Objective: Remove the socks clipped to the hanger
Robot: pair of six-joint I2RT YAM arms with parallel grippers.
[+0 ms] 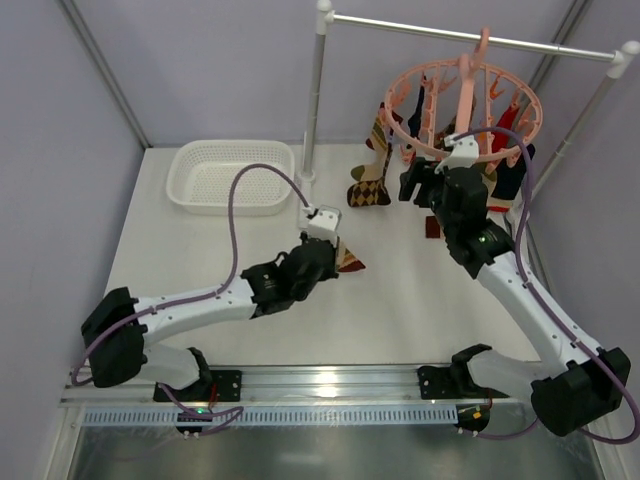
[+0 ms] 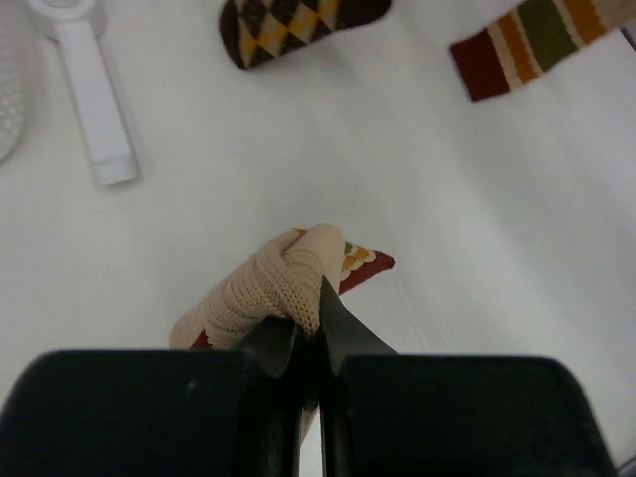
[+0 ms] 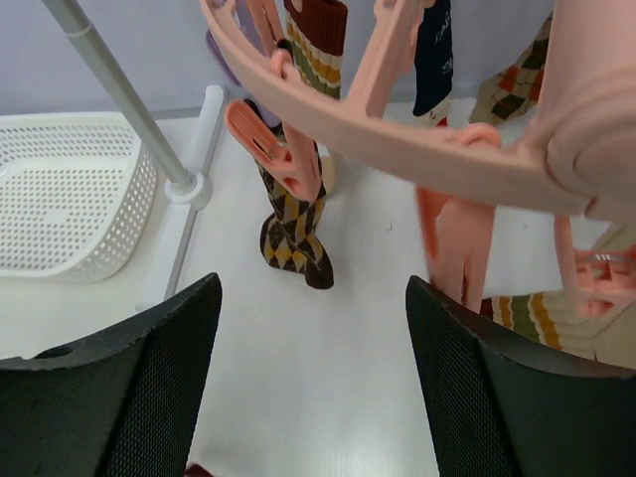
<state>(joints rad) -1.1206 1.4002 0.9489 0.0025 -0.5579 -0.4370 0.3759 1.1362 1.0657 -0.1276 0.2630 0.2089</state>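
Left arm low over desk (image 1: 420, 290), left end effector (image 2: 308, 320) clamped on cream-and-red sock (image 2: 283, 278) | right arm raised (elbow bent), right end effector (image 3: 311, 333) wide beneath hanger (image 3: 397, 131)

knitted cloth socks (image 3: 290, 229), smooth glossy plastic hanger (image 3: 397, 129)

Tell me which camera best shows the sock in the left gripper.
Left wrist: the sock fills mid-frame, pinched in the shut left gripper. Top view shows only a corner beside the arm; right wrist, nothing clear.
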